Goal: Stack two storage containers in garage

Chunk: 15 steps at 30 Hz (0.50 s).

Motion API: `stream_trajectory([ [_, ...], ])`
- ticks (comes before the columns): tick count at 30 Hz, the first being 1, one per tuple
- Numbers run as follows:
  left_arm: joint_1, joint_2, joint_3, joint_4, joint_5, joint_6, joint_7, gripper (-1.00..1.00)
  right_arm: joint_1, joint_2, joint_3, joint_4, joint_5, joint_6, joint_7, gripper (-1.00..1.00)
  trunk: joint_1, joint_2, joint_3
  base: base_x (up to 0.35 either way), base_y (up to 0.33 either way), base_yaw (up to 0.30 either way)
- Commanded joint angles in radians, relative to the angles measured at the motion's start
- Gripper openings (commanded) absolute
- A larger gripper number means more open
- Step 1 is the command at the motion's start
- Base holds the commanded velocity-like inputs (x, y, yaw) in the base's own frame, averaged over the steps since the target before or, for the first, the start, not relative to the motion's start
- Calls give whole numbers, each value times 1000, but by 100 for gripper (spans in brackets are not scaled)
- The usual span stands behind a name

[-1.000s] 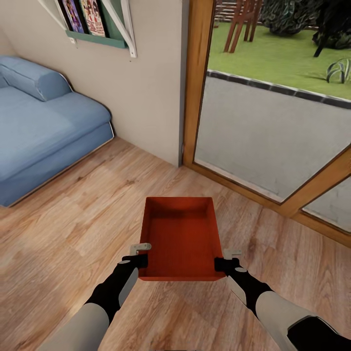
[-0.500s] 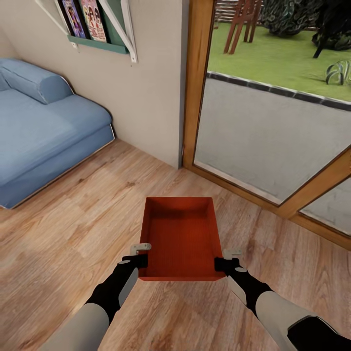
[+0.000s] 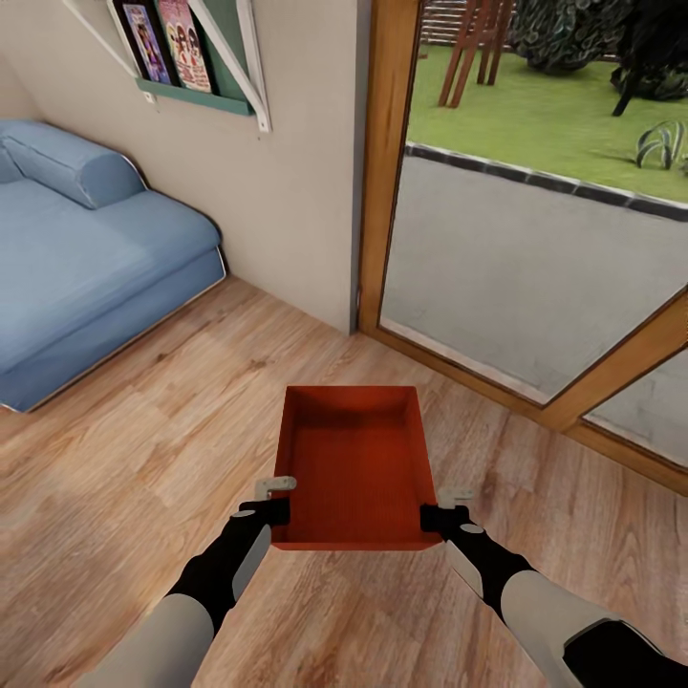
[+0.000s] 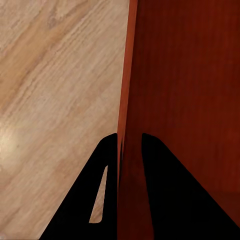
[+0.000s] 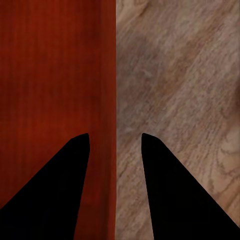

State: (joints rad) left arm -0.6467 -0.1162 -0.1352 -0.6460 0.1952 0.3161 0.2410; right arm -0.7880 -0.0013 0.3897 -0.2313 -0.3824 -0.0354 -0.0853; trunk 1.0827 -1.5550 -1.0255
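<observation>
Head view, from the left: one blue sofa [image 3: 86,248] stands against the wall, well to the left of the container and farther back. Above it hangs one green wall shelf [image 3: 196,96] on white brackets, with two picture books [image 3: 167,38] leaning in it. One red-orange storage container [image 3: 354,463] is held out over the light wood plank floor [image 3: 124,449], its open top up and nothing inside. Right of the shelf and beyond the container, one wood-framed glass door [image 3: 521,239] looks out on grey paving and a strip of lawn.

Two arms reach to the container, one at each long side, near its closest end. The left gripper [image 3: 275,499] sits at the container's left rim, the right gripper [image 3: 447,506] at its right rim.

Left wrist view: the container wall [image 4: 131,100] runs straight between the two dark fingers [image 4: 102,185], one outside it over the floor, one inside the bin. A visible gap shows between the fingers, wider than the wall's edge, so I cannot tell whether they pinch it.

Right wrist view: the container's right wall [image 5: 112,75] passes between two dark fingers [image 5: 60,190], one over the red interior, one over the floor. A visible gap shows between these fingers, wider than the wall edge, so I cannot tell whether they press on it.
</observation>
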Motion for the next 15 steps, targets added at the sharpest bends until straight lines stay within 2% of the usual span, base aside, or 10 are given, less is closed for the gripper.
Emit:
stream_trajectory([
  [1,-1,6,-8,-4,-10,-3,15,-100,0,-1,14,4,-26,-4,0,-100,-4,7,3,0,0,0],
  [15,-1,6,-8,-4,-9,-3,15,-100,0,-2,13,4,-26,-2,-1,-100,-58,105,47,0,0,0],
])
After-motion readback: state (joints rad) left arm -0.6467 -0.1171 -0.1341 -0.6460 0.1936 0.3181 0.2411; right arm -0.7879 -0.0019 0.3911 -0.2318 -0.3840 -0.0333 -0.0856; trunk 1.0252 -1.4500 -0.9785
